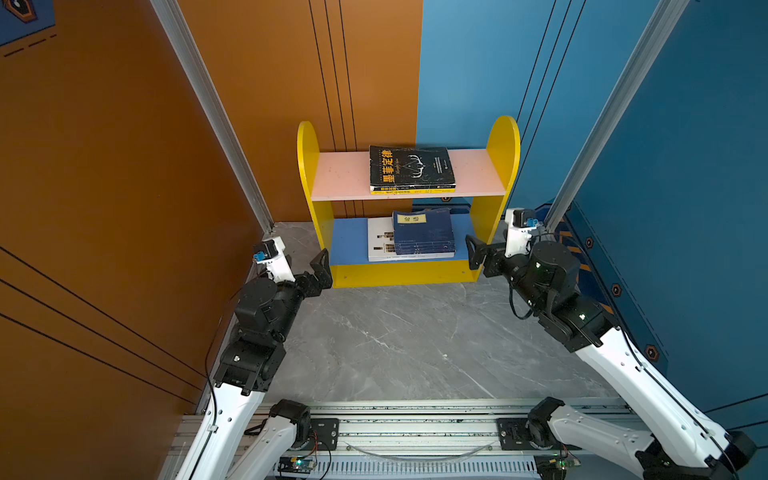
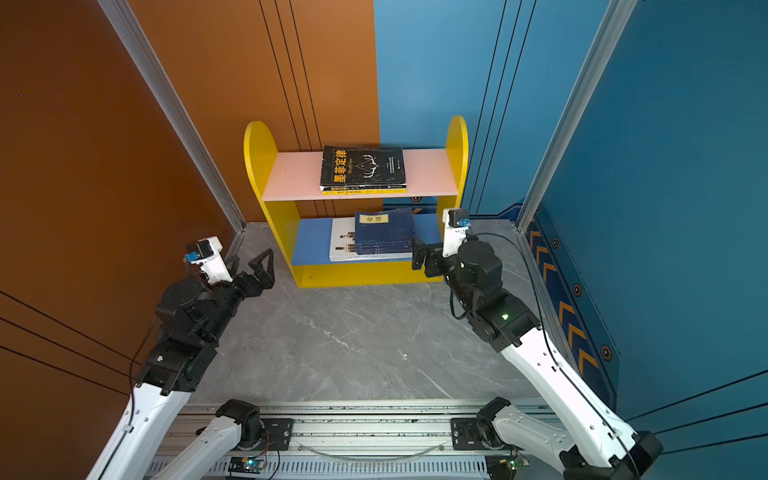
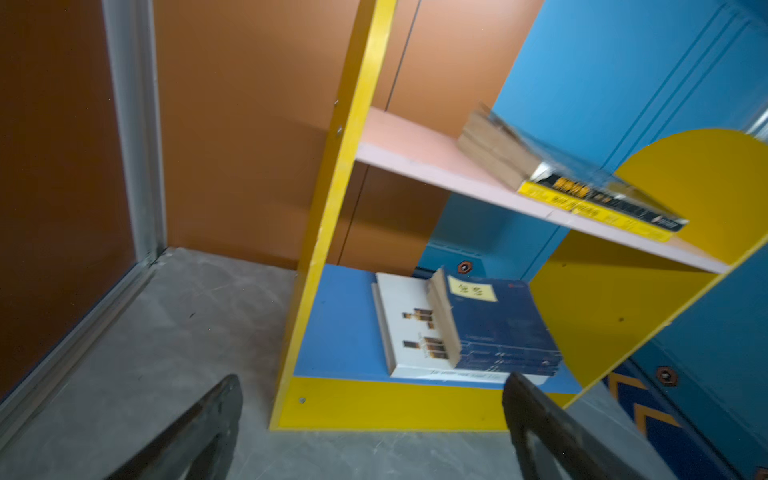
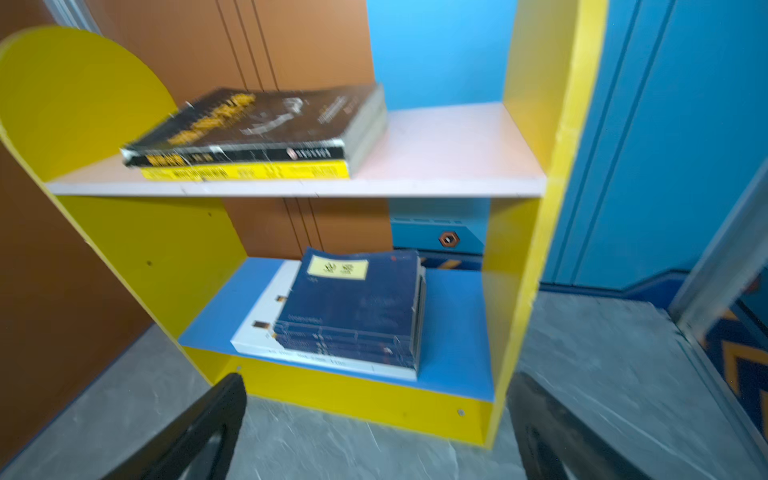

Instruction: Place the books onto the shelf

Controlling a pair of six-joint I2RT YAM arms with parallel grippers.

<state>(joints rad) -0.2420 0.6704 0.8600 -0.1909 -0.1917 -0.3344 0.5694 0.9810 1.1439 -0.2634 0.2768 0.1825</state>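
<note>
Nearest me, an aluminium rail [image 1: 415, 428] carries the bases of both arms, and the grey marbled desk [image 1: 415, 340] between it and the shelf [image 1: 405, 276] lies bare.

The left gripper [image 2: 249, 268] hangs just off the shelf's left front corner. Its fingers are spread wide with nothing between them, and it stands clear of the yellow side. The right gripper [image 1: 473, 254] hangs by the shelf's right front corner, high in front of the right side panel. Its fingers are also spread wide and empty. In its wrist view a strip of desk shows between the fingers and the shelf's yellow base front.

On the shelf's blue lower board [image 1: 349, 241] a white book [image 1: 379, 241] with small brown blocks lies flat. A stack of navy books [image 1: 424, 232] sits on the white book's right part, the top one bearing a yellow title label. I cannot count the navy books for sure.

On the pink upper board [image 1: 340, 174] a black book [image 1: 409, 166] with orange characters lies flat near the middle. A yellow book [image 4: 249, 171] sits under it, with only its spine showing.

Behind the shelf an orange wall panel [image 1: 124, 166] meets a blue wall panel [image 1: 478, 83].
</note>
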